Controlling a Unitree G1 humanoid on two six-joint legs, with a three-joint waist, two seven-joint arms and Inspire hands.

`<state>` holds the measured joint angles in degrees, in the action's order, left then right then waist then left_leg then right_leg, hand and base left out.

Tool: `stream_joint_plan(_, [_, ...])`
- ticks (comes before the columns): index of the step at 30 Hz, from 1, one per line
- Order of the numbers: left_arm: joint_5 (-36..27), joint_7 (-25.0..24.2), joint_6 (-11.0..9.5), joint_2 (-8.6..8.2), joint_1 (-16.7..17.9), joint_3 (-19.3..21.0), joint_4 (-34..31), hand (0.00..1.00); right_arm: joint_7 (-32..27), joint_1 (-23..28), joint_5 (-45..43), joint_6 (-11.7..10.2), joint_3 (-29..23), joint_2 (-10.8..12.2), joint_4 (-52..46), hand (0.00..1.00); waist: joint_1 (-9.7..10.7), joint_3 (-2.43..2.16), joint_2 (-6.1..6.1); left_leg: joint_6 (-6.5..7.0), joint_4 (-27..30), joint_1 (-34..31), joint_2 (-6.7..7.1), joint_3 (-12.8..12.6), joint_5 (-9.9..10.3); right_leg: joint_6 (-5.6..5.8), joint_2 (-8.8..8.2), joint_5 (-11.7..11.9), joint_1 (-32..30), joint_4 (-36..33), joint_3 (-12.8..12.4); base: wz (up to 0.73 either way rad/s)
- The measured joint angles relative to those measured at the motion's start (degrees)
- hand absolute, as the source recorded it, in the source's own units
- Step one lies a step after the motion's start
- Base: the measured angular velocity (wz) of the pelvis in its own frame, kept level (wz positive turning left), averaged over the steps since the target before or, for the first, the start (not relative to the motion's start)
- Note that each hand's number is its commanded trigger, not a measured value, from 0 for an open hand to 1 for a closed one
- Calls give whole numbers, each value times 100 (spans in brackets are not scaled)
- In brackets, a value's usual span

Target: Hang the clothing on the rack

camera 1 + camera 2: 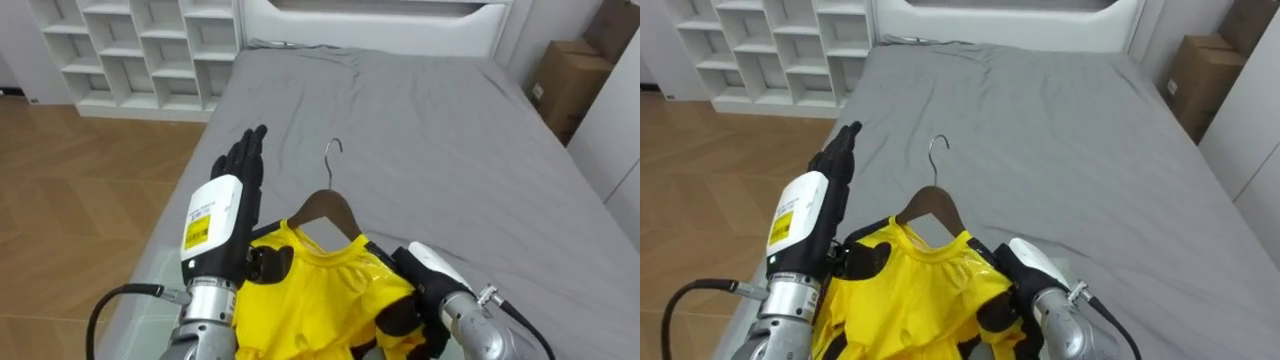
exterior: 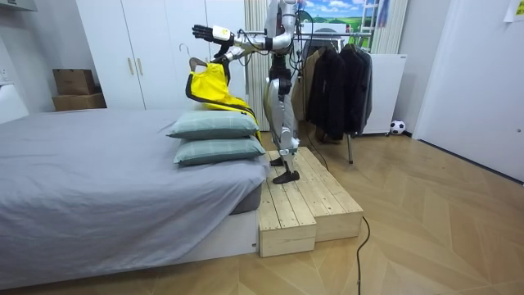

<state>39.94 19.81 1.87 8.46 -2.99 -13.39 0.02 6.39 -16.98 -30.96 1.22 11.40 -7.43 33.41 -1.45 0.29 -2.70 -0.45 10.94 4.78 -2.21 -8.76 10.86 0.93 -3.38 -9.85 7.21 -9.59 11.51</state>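
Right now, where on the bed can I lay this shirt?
The grey bed is bare beyond the hanger hook up to the white bed end, and across to its right edge by the cardboard box. Crowded close in: the yellow shirt fills the gap between left robot hand and right robot hand, above stacked pillows.

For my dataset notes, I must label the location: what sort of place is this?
Most likely a bedroom: a grey-sheeted bed with stacked pillows, white wardrobe doors, and a rack of dark clothes.
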Motion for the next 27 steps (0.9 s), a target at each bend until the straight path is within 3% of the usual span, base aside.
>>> stream_joint_plan(8, [-176,1,-20,-25,1,204,0,0,-260,0,244,-47,-341,5,-237,100,51,59,102,0,-10,72,0,-51,0,0,0,0,46,-2,-27,-1])
stream_joint_plan(21, [-173,110,-26,-14,8,207,70,0,-376,3,239,-45,-399,-14,-249,100,272,52,92,0,-14,101,-1,-68,0,0,2,0,58,-10,-57,0])
stream_joint_plan(27, [-163,212,-55,-5,8,248,218,0,-384,32,-199,-38,-407,-166,-800,100,299,45,80,0,-16,81,-3,-63,0,0,4,0,16,-15,-77,-1])
